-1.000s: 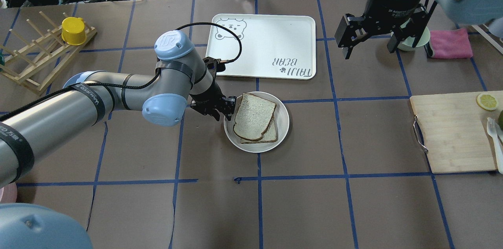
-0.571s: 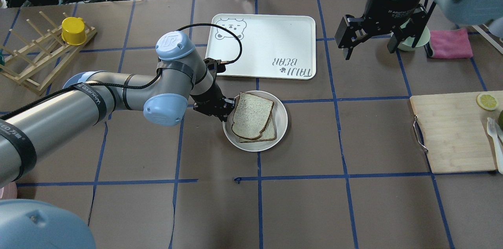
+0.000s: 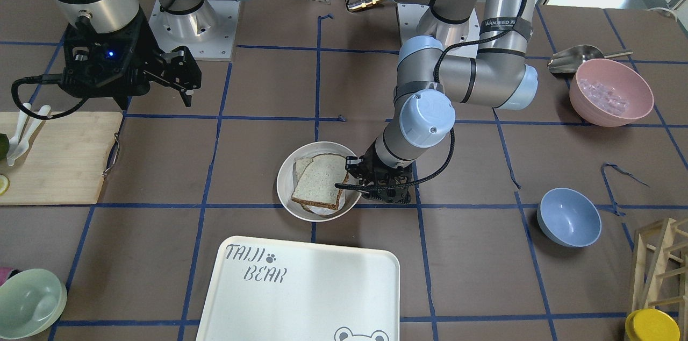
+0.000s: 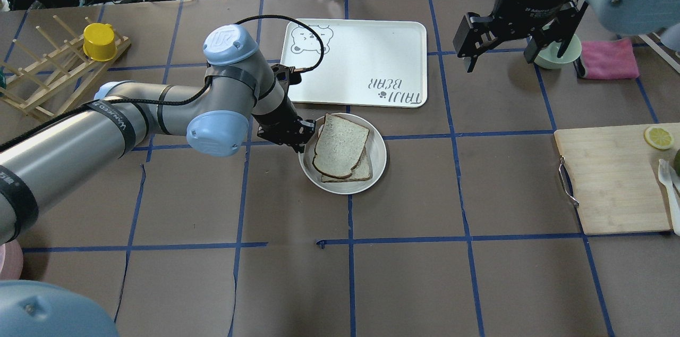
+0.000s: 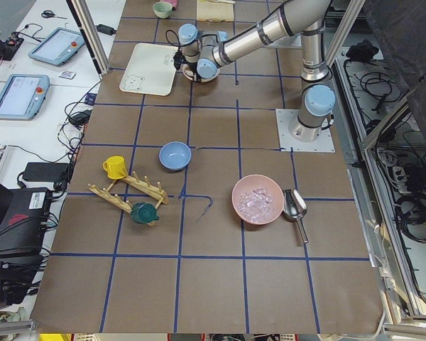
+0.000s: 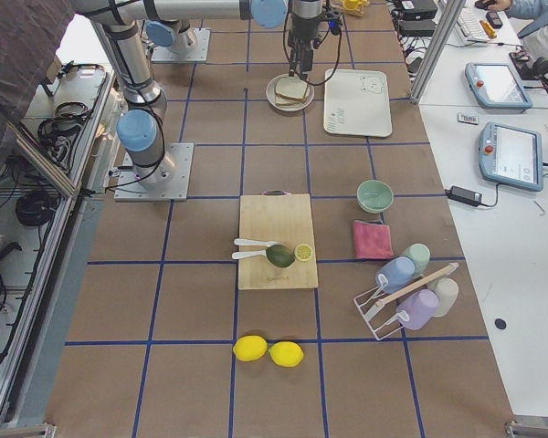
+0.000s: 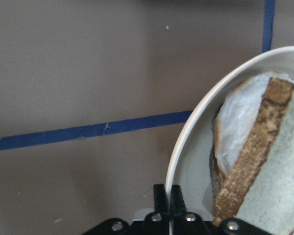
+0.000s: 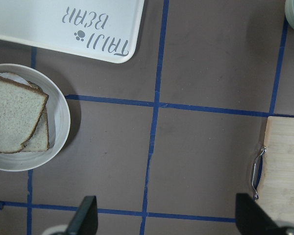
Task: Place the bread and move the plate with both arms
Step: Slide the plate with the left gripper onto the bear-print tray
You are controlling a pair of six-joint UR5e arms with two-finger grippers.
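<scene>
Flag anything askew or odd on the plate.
The top bread slice sits askew on the lower slice, their crusts fanned apart, on the plate. The left hand pinches the plate's rim. Nothing looks spilled or damaged.

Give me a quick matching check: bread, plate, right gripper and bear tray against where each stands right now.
Things:
1. bread
2. plate
3. right gripper
4. tray

States:
A. open, holding nothing, near the green bowl
B. rim pinched by the left gripper
C. lying on a second slice
D. flat on the table, just beyond the plate

Pairs: 1-C, 2-B, 3-A, 4-D.
</scene>
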